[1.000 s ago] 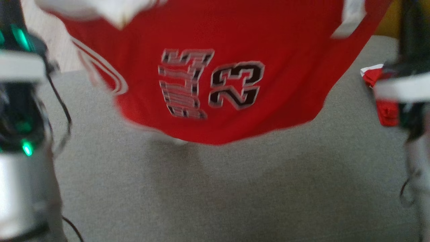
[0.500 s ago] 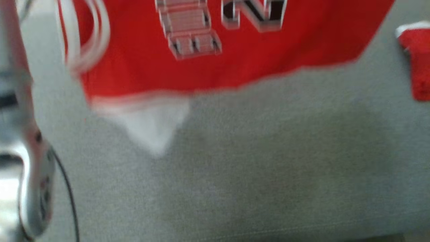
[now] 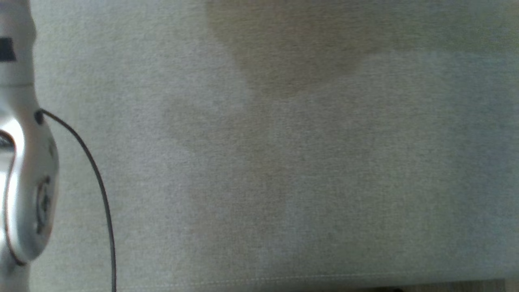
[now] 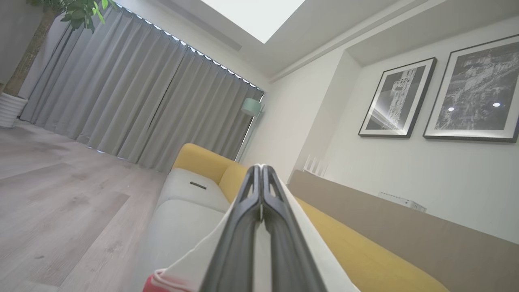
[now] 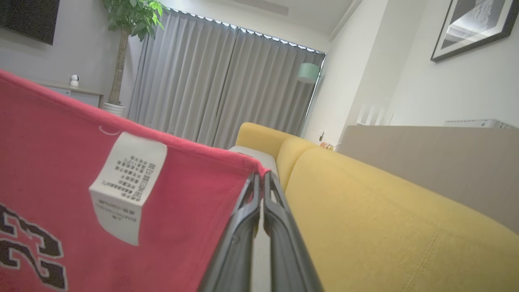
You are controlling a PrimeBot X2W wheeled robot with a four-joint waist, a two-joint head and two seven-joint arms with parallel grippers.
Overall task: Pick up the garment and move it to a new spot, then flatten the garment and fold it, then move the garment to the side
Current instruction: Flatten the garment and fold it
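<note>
Your right gripper (image 5: 259, 178) has its two fingers pressed together on the top corner of the red garment (image 5: 61, 162), right at the stitched edge and near the white care label (image 5: 127, 186). Your left gripper (image 4: 261, 168) is clamped the same way on a white fold of the cloth, with a bit of red showing low beside it. The jersey hangs in the air from these two pinches, drawn fairly taut along its top edge, beside the yellow sofa back (image 5: 365, 211) and above the grey seat cushion (image 3: 284, 182), where a soft shadow falls.

Treat it as light, limp and a little slick — it has no stiffness of its own and will probably sag or swing with any quick move. Stitched edges and corners are likely your best holds, since doubled cloth gives the fingers more to bite than a single layer. Hold the two grips well apart so it spreads as it meets the cushion.
</note>
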